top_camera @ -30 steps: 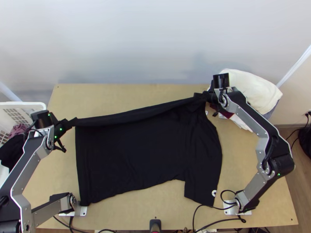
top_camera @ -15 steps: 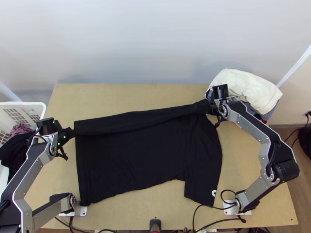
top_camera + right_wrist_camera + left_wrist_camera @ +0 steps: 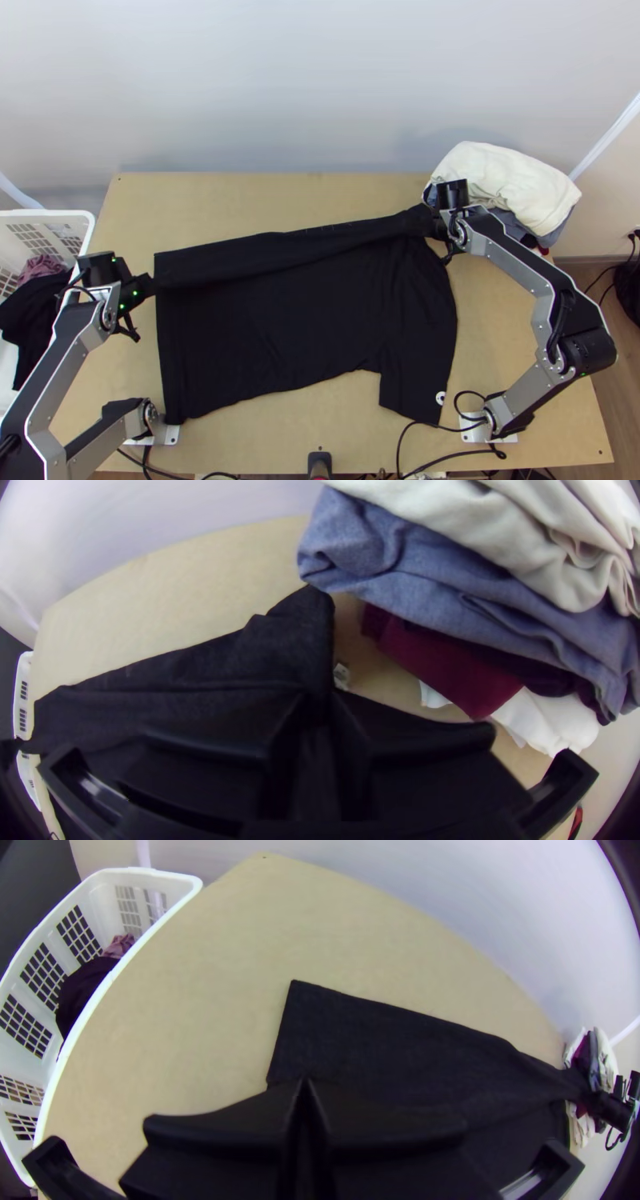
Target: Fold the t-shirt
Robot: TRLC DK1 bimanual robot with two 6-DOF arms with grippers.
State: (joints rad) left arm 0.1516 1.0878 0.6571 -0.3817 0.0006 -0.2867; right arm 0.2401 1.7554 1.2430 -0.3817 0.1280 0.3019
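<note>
T-shirt is on the tabletop, lying sideways, far strip turned partway over. Left claw is closed on cloth at the left end; right claw pinches bunched cloth at the far right, just beside the clothes pile. Step in hand: likely bringing the far side over. Both claws should travel nearward at matched pace, light tension between them so the strip doesn't sag. Right end looks gathered; worth flattening before release. Lower fully, open, lift straight up. Snagging the pile could skew the fold.
</note>
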